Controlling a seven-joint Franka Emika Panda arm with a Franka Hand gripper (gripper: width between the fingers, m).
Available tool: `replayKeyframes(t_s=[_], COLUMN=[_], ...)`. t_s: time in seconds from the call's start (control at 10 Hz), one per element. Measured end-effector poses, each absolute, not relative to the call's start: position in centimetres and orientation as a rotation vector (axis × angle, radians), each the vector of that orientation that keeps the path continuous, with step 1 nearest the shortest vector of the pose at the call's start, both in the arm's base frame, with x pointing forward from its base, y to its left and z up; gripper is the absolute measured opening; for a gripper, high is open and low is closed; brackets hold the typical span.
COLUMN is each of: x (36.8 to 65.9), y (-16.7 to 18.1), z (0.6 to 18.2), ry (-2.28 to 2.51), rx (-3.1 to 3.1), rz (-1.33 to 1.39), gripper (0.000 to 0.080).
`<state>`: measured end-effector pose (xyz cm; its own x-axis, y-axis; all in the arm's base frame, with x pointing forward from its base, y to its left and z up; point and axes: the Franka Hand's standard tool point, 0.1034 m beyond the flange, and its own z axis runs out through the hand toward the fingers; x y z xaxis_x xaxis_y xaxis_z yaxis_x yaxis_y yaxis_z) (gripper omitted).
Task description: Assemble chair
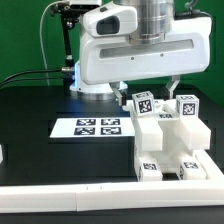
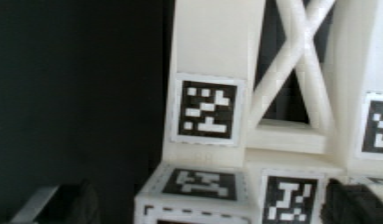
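The white chair parts stand clustered at the exterior view's right: a tall tagged block (image 1: pixel 145 104), a second tagged block (image 1: pixel 186 108) and low tagged pieces (image 1: pixel 152 167) in front of them. My gripper (image 1: pixel 150 91) hangs just above the tall blocks, jaws wide apart. In the wrist view a white frame with a crossed brace (image 2: pixel 291 70) and a tag (image 2: pixel 207 108) fills the right part of the picture. A tagged white block (image 2: pixel 220 190) sits between my fingers (image 2: pixel 63 205). A dark gap shows beside that finger. My gripper (image 2: pixel 214 206) is open and holds nothing.
The marker board (image 1: pixel 100 127) lies flat on the black table, to the exterior view's left of the parts. A long white rail (image 1: pixel 60 196) runs along the front edge. The arm's base (image 1: pixel 92 86) and black cables stand at the back.
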<state>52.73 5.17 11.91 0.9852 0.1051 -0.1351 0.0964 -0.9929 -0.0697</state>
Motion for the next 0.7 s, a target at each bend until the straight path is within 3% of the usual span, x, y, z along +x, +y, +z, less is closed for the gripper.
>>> replayKeyframes(t_s=[0.5,0.7], x=[54.9,55.0], y=[4.4,3.9], z=[13.2,12.9], ry=[-0.102,-0.1], rx=[-3.073,-3.081], rz=[-0.127,-0.291], gripper=[0.0649,0.0649])
